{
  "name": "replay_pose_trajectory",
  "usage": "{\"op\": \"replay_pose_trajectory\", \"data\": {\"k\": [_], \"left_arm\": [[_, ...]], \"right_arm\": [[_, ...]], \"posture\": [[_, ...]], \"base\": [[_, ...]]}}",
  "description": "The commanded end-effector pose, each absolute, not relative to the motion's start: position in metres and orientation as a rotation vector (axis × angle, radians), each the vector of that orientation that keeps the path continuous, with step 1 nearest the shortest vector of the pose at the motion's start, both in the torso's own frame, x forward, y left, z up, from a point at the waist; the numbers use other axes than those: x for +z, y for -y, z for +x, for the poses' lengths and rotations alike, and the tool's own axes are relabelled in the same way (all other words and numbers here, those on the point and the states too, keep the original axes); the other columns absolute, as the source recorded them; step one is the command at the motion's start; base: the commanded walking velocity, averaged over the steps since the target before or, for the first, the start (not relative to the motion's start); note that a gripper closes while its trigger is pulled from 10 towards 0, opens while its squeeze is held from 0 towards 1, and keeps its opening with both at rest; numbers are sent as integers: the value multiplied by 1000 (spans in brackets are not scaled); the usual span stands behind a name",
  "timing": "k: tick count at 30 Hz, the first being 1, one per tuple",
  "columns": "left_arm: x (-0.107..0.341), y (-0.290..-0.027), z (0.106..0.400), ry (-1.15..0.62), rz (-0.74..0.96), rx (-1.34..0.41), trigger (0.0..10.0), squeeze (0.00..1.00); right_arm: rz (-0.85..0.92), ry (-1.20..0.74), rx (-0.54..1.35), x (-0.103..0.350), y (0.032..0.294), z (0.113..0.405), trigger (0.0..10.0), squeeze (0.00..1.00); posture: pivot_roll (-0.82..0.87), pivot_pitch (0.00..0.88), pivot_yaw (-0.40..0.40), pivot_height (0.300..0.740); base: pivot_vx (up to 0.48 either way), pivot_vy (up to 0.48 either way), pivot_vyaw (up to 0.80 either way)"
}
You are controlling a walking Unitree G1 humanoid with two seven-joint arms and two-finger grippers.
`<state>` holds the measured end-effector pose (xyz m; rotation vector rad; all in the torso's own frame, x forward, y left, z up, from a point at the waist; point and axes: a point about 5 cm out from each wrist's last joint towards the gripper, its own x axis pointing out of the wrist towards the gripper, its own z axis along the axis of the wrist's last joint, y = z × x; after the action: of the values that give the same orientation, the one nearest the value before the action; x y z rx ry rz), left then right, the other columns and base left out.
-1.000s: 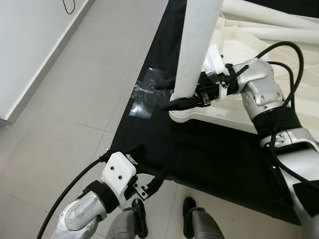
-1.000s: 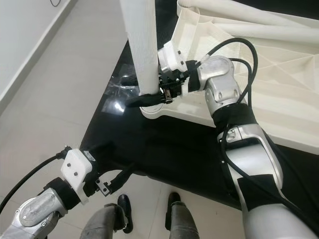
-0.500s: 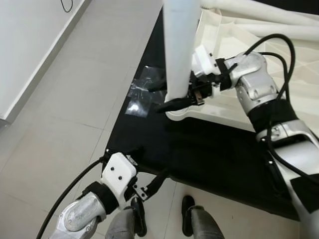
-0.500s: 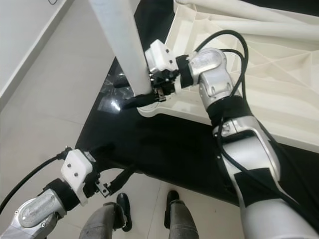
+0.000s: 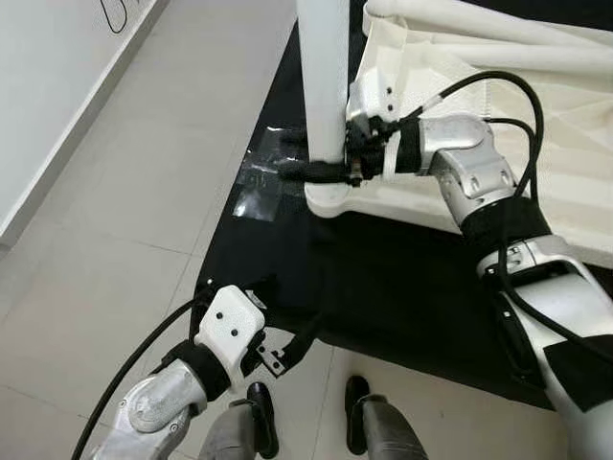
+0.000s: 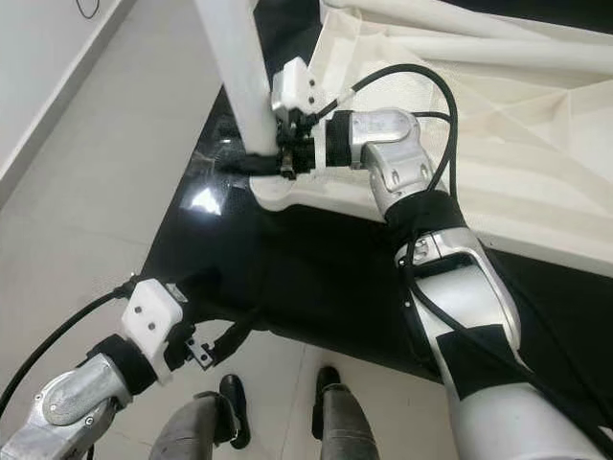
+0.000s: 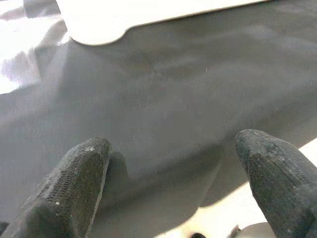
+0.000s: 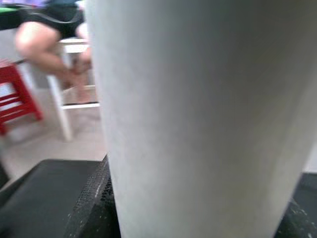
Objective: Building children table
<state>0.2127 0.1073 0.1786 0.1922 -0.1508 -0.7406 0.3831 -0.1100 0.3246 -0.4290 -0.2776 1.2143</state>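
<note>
The leg (image 5: 323, 77) is a thick, matte white tube, and it stands almost upright in the upper middle of the frame. Its lower end sits on the rounded corner of the tabletop (image 5: 450, 206). The tabletop is also white, it lies upside down with its ribs showing, and it takes the upper right of the frame. Under it there is a black cloth (image 5: 402, 287) spread on a raised table (image 5: 124, 211).

The right gripper (image 5: 321, 171) reaches in from the right, and its jaws are clenched around the leg just above the corner. In the right wrist view the tube passes between the two black fingers (image 8: 91, 208).

I think the main risk is that the leg is not yet fixed in its socket. If the jaws let go too early, or push sideways, the tall tube could tip over. It could also jam crooked if it goes in with a tilt.

The left gripper (image 5: 287, 347) hangs low in the lower left of the frame, over the cloth edge. Its jaws are released and hold nothing. A clear plastic bag (image 5: 261, 182) lies left of the leg.
</note>
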Motion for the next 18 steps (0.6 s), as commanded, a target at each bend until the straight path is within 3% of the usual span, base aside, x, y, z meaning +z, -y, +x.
{"op": "replay_pose_trajectory", "data": {"k": [1,10,11,12,14,17,18], "left_arm": [[170,-106,211,122,185,-742,10000,0],[168,-107,215,123,193,-742,10000,0],[167,-107,216,122,194,-742,10000,0],[167,-107,216,122,194,-742,10000,0],[166,-108,218,121,197,-742,10000,0],[164,-110,222,121,197,-741,10000,0],[164,-110,223,120,198,-740,10000,0]], "right_arm": [[-391,95,1063,284,131,394,10000,0],[-286,53,728,234,125,379,10000,0],[-277,54,560,220,121,370,10000,0],[-277,54,560,220,121,370,10000,0],[-266,39,344,190,108,341,10000,0],[-231,-8,327,160,76,297,10000,0],[-237,-6,334,159,71,297,10000,0]], "posture": [[43,460,27,740],[36,441,29,740],[38,440,32,740],[38,440,32,740],[48,427,39,740],[47,424,44,740],[45,410,49,740]], "base": [[0,0,0],[0,0,0],[0,0,0],[0,0,0],[0,0,0],[0,0,0],[0,0,0]]}}
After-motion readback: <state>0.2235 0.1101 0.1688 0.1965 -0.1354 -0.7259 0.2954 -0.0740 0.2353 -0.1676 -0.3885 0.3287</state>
